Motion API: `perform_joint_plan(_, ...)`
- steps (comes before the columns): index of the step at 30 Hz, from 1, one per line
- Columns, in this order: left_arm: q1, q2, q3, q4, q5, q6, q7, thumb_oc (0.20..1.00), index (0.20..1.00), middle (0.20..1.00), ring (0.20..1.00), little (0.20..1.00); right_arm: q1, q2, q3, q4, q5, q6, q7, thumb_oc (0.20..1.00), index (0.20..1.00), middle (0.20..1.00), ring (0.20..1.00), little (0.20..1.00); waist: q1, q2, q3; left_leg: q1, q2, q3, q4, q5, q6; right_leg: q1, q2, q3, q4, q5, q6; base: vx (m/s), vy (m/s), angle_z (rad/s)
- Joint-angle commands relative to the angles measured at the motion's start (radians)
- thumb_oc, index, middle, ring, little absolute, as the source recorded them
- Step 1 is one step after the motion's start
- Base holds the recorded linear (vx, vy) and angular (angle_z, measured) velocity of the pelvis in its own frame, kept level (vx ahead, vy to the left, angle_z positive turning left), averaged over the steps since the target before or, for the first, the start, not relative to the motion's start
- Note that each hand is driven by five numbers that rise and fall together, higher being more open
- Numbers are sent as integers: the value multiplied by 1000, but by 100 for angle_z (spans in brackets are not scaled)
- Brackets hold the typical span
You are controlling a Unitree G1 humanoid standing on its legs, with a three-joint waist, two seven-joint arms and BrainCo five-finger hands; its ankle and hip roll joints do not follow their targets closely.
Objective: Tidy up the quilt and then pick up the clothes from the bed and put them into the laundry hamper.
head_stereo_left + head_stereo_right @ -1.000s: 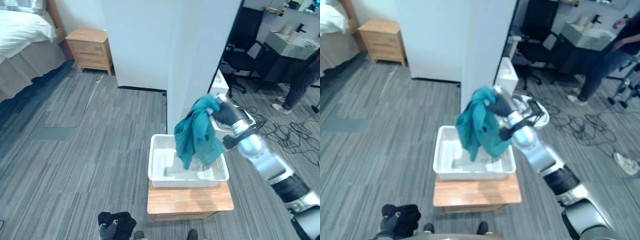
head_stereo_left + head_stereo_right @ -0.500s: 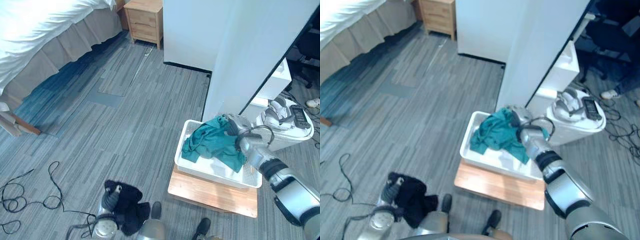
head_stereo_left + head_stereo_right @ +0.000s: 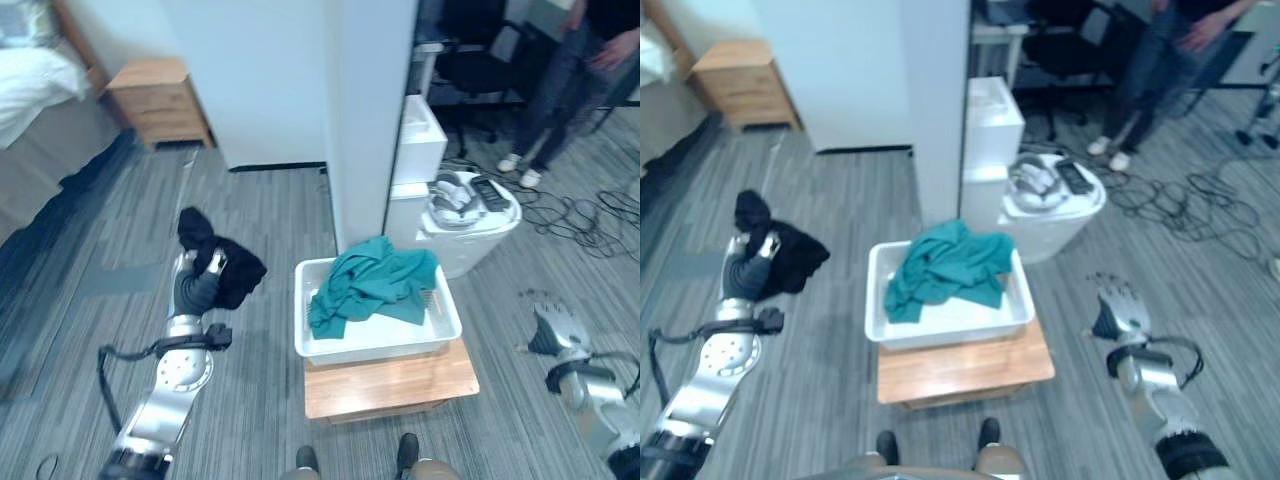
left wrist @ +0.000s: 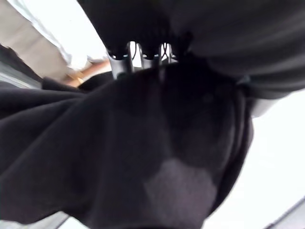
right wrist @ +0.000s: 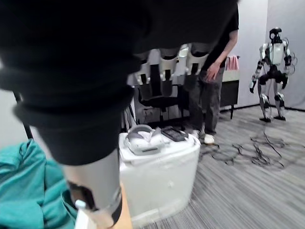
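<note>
Left hand (image 3: 198, 283) raised, fingers curled round a crumpled black garment (image 3: 228, 262), well left of the white rectangular plastic hamper (image 3: 372, 343). Crumpled teal cloth garment (image 3: 372, 285) heaped inside that hamper, atop a low wooden stand (image 3: 390, 388). Right hand (image 3: 1120, 312) right of hamper, fingers straight, holding nothing.

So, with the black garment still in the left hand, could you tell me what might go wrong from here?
The black garment hangs loosely from the left hand, off to the side of the white bin, so part of it may drape over the rim or slip to the floor. The teal garment already piles above the rim and could be pushed out.
</note>
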Motion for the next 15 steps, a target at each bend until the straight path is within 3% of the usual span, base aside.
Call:
perform_joint_plan(1,-103,-18,-65,58,87,-36,27,200,200,200,200,200,-59,-37,-2,24,33,-25,-22,1000,1000,1000,1000,1000,-5,30,-46,26,20,50,2,-51,-39,84,-45,-47,24,-160,88,34,-10,-27)
perform_joint_plan(5,-184,-48,-121,101,109,-16,15,200,200,200,200,200,-9,-26,1,44,42,-22,-8,1000,1000,1000,1000,1000,-61,36,-48,47,26,91,2,-62,-41,78,-46,-11,13,-152,95,20,-7,-29)
perform_joint_plan(12,-225,-86,-156,170,110,-2,15,200,200,200,200,200,-35,-3,27,57,64,-18,-9,1000,1000,1000,1000,1000,-91,33,-48,43,32,125,2,-56,-42,49,-42,24,9,-137,97,-2,-10,-21)
perform_joint_plan(15,-245,-144,-171,369,144,49,58,200,200,200,200,200,-35,47,66,94,106,-17,12,1000,1000,1000,1000,1000,-106,20,-35,36,36,134,2,-57,-43,36,-37,35,10,-135,97,0,-17,-14)
